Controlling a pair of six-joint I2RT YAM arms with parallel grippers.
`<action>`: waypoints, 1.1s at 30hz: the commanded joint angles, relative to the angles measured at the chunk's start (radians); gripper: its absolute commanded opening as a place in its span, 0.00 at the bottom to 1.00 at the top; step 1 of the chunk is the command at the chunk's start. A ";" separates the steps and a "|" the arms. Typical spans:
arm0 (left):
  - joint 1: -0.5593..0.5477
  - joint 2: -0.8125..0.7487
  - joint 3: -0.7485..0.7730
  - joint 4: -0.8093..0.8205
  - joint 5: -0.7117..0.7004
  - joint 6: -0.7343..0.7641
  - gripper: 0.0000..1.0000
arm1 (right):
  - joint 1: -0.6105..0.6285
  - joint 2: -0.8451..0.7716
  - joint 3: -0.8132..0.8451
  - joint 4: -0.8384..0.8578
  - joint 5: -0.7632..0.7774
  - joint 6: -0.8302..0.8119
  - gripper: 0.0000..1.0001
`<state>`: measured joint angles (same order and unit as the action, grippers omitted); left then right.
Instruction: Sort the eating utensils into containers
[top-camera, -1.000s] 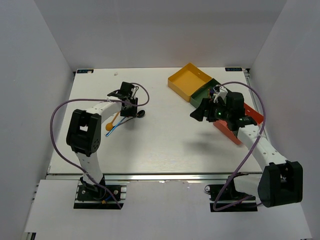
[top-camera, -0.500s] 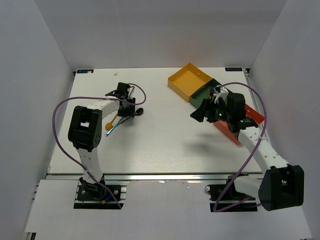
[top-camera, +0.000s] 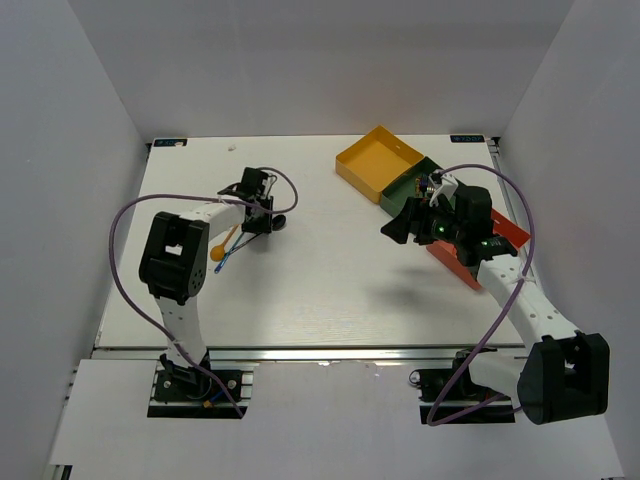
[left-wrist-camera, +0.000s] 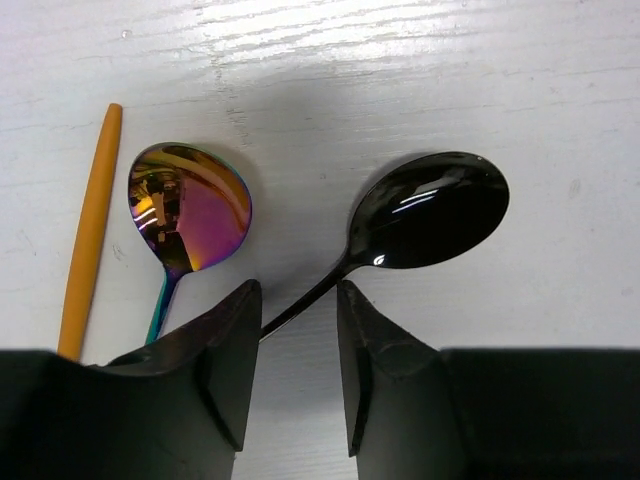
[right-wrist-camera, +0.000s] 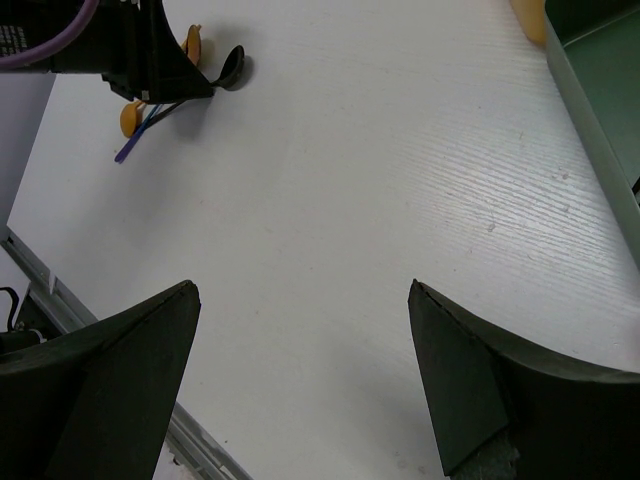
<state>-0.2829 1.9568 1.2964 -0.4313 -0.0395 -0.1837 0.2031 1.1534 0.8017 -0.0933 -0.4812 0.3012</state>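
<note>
My left gripper (left-wrist-camera: 298, 290) is open and low over the table, its jaws a narrow gap apart. The thin handle of a black spoon (left-wrist-camera: 430, 210) lies slantwise in that gap. An iridescent purple spoon (left-wrist-camera: 190, 205) lies just left of it, with an orange handle (left-wrist-camera: 90, 230) further left. From above, the left gripper (top-camera: 265, 222) sits at the black spoon (top-camera: 279, 223), beside an orange spoon (top-camera: 218, 252). My right gripper (top-camera: 400, 220) hangs wide open and empty in front of the yellow tray (top-camera: 380, 160), green tray (top-camera: 408, 186) and red-orange tray (top-camera: 510, 232).
In the right wrist view the right gripper (right-wrist-camera: 300, 300) looks across bare white table towards the left arm (right-wrist-camera: 150, 50) and the spoons. The green tray's wall (right-wrist-camera: 590, 110) is at the right edge. White walls enclose the table on three sides.
The left wrist has shifted slightly over the spoons and its jaws have narrowed a little around the black spoon's handle. The right arm has not moved.
</note>
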 joint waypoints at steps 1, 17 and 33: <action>-0.074 -0.006 -0.046 -0.014 -0.139 -0.026 0.44 | -0.002 -0.026 -0.007 0.049 -0.008 -0.022 0.89; -0.262 0.021 -0.137 0.042 -0.249 -0.194 0.27 | -0.004 -0.057 -0.013 0.050 0.001 -0.027 0.89; -0.277 -0.117 -0.115 0.014 -0.108 -0.278 0.00 | -0.004 -0.058 -0.013 0.047 0.027 -0.031 0.89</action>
<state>-0.5480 1.8980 1.1858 -0.3370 -0.2420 -0.4095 0.2031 1.1179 0.7883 -0.0784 -0.4702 0.2821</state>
